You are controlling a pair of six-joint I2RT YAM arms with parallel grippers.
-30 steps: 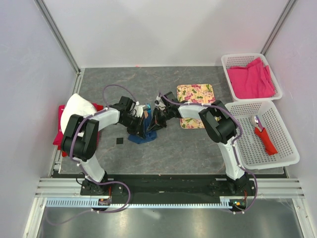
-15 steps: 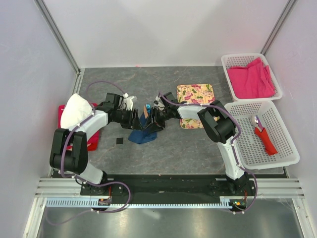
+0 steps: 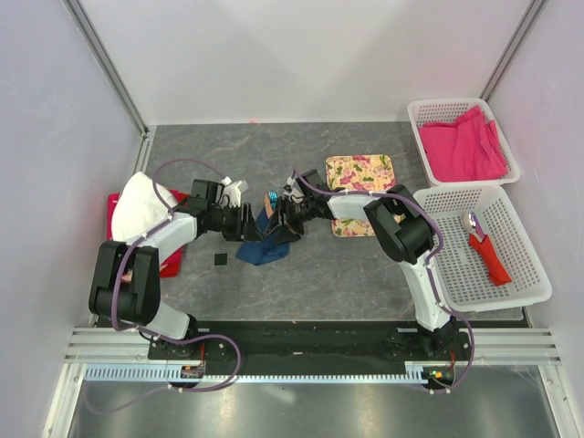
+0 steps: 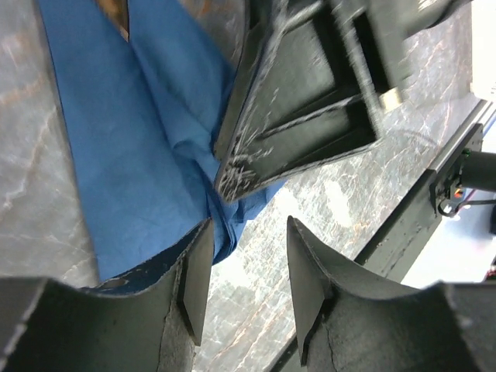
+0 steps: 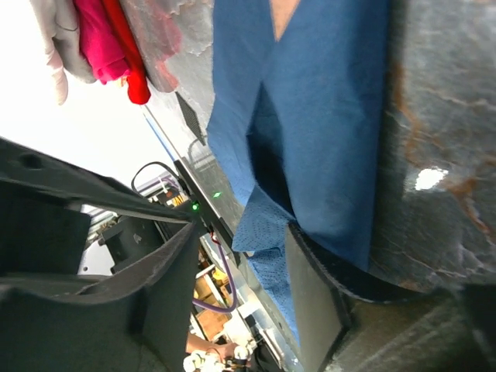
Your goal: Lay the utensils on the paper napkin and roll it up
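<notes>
- Near the front of the table, a small black square [image 3: 220, 260] lies alone, left of the paper napkin [image 3: 262, 249].
- Over this blue, crumpled napkin the two grippers meet.
- The left gripper [image 3: 245, 222] has its jaws parted and holds nothing.
- The right gripper [image 3: 279, 220] is also parted, with a napkin fold lying at the gap but not pinched.
- Just behind them shows a small bright-blue utensil [image 3: 272, 195], too small to describe.
- Farther right lies a floral mat [image 3: 361, 171].
</notes>
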